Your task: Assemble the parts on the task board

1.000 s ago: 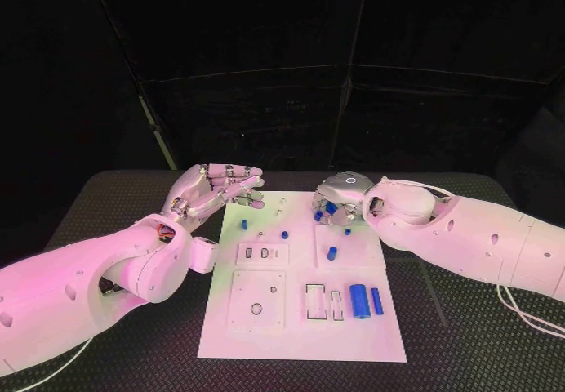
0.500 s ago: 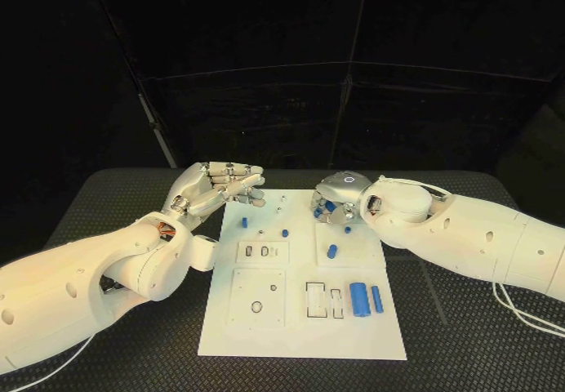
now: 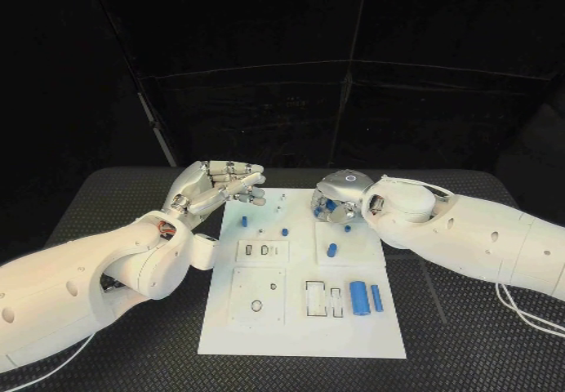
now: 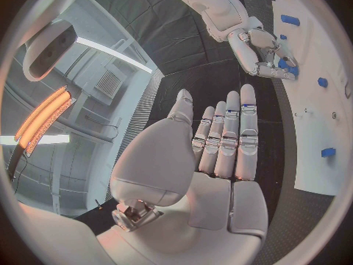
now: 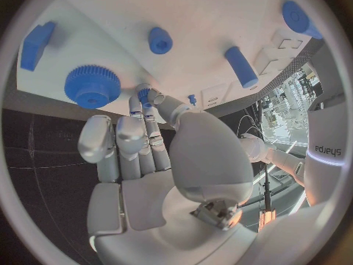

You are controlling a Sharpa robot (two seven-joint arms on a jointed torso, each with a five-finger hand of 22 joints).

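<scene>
The white task board lies in the middle of the table. On it are a thick blue cylinder, a thinner one, a blue peg and small blue pieces. My right hand hangs over the board's far right part. In the right wrist view its thumb and a finger pinch a small blue part just beside a blue gear. My left hand is raised at the board's far left corner, palm sideways, fingers straight and empty.
Near the right hand the board carries a blue block, a short blue cylinder and a longer one. Rectangular and round recesses sit in the board's near half. Black matting surrounds the board.
The right hand has shifted slightly over the board's far end. The left hand and the parts on the board have stayed put.
</scene>
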